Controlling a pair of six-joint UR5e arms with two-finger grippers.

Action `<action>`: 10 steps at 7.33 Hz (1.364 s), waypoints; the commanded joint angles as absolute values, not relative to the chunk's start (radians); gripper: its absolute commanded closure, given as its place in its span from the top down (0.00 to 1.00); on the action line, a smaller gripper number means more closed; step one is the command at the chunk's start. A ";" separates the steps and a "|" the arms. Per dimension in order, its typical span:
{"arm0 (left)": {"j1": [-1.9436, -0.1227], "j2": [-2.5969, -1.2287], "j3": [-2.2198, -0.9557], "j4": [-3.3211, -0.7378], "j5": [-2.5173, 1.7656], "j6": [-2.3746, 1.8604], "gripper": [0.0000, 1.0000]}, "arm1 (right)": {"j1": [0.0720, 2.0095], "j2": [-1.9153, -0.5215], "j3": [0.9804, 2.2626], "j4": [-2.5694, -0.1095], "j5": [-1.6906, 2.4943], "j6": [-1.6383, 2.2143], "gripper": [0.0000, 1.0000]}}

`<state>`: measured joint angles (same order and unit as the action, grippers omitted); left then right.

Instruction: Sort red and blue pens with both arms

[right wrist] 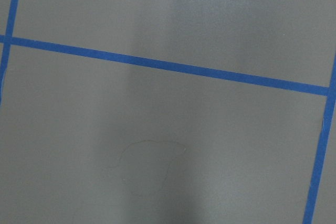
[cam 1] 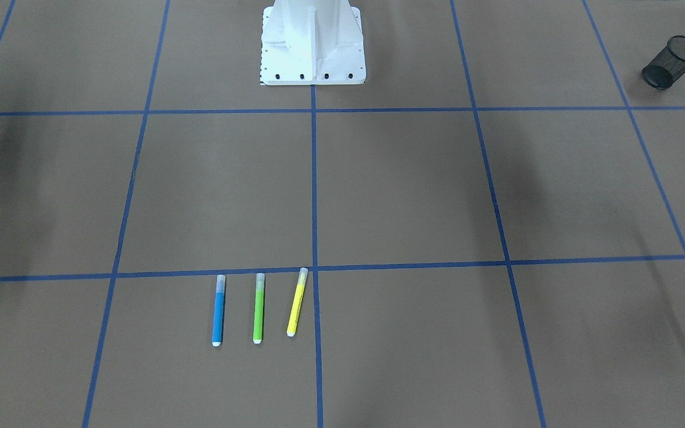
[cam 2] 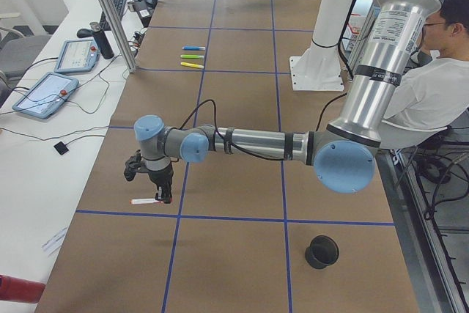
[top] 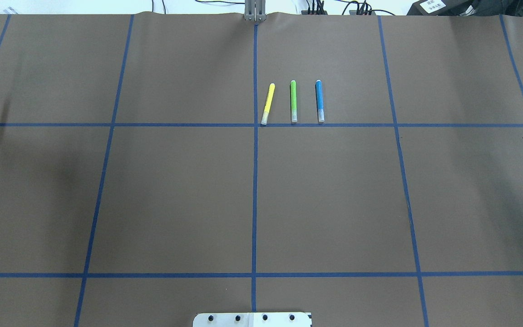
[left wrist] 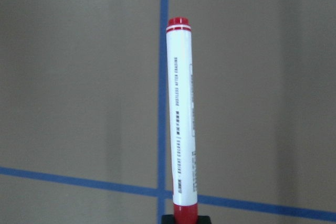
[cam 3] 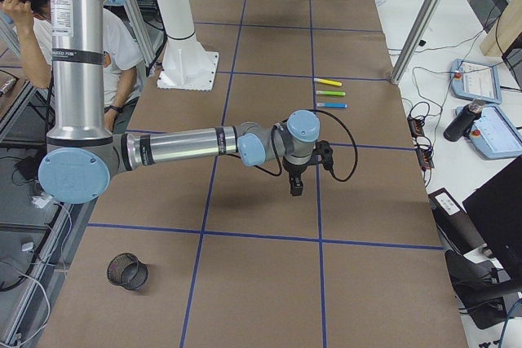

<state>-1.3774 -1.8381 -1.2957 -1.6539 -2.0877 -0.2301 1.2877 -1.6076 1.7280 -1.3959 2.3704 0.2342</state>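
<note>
One black mesh cup (cam 2: 322,251) stands nearest me at the left end of the brown table (cam 2: 234,269), which is marked into squares by blue tape (cam 2: 220,217). Just past it the left arm (cam 2: 264,144) reaches out across the table. The left gripper (cam 2: 163,196) points down and is clamped on one red end of the red pen (left wrist: 182,114). The pen juts out level, well above the paper near a tape crossing, and it doesn't touch.

Farther along are the white pedestal (cam 2: 319,64) and a seated person (cam 2: 432,93) in a white shirt. Level with them, three markers lie side by side in one square on the side away from the robot. First comes the yellow marker (top: 268,103), slightly slanted, then the green marker (top: 293,101), then the blue pen (top: 319,101). They are close but apart, pale caps toward the robot.

Beyond them the right arm (cam 3: 188,146) stretches out, and the right gripper (cam 3: 295,189) hangs fingers-down over bare paper. Whether those fingers are together or apart I cannot tell.
</note>
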 commanded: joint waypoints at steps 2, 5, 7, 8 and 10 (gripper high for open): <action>-1.531 -1.807 -1.282 -1.342 -2.085 0.057 0.00 | 1.267 -1.608 1.729 -1.396 2.356 0.235 1.00; -1.638 -1.764 -1.292 -1.020 -2.104 0.173 0.00 | 1.220 -1.608 1.723 -1.397 2.356 0.235 1.00; -1.693 -1.761 -1.362 -0.683 -2.129 0.305 0.00 | 1.204 -1.608 1.720 -1.397 2.362 0.236 1.00; -1.719 -1.743 -1.368 -0.581 -2.141 0.345 0.00 | 1.197 -1.608 1.717 -1.399 2.364 0.238 1.00; -1.718 -1.617 -1.367 -0.508 -2.189 0.425 0.00 | 1.172 -1.603 1.683 -1.397 2.365 0.236 1.00</action>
<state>-1.7144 -1.6904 -1.3640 -0.5585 -2.1631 0.3779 1.1845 -1.6065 1.7045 -1.3985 2.3638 0.2365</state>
